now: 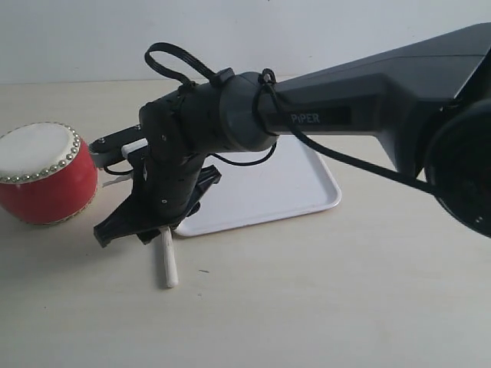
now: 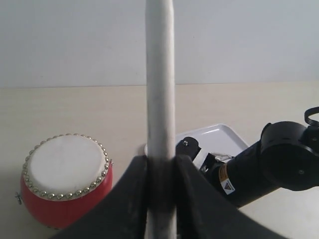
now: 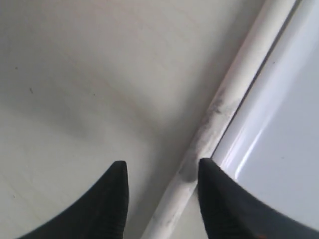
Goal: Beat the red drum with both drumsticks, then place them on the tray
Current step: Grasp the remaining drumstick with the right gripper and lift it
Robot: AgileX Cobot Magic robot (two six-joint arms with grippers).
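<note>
The red drum [image 1: 46,172] [image 2: 65,174] stands upright on the table at the left, cream skin up. To its right lies the white tray [image 1: 291,188] [image 2: 219,137] [image 3: 284,124]. One drumstick [image 1: 168,264] [image 3: 234,84] lies on the table along the tray's near-left edge. My right gripper [image 1: 157,226] [image 3: 160,169] is low over this stick, open, one finger on each side of it. My left gripper [image 2: 160,162] is shut on the other drumstick [image 2: 160,74], which stands up out of the jaws. The exterior view does not show the left gripper.
The right arm [image 1: 368,107] [image 2: 279,159] reaches from the right across the tray, its wrist close to the drum's right side and hiding part of the tray. Bare beige table [image 1: 330,291] lies in front, with a pale wall behind.
</note>
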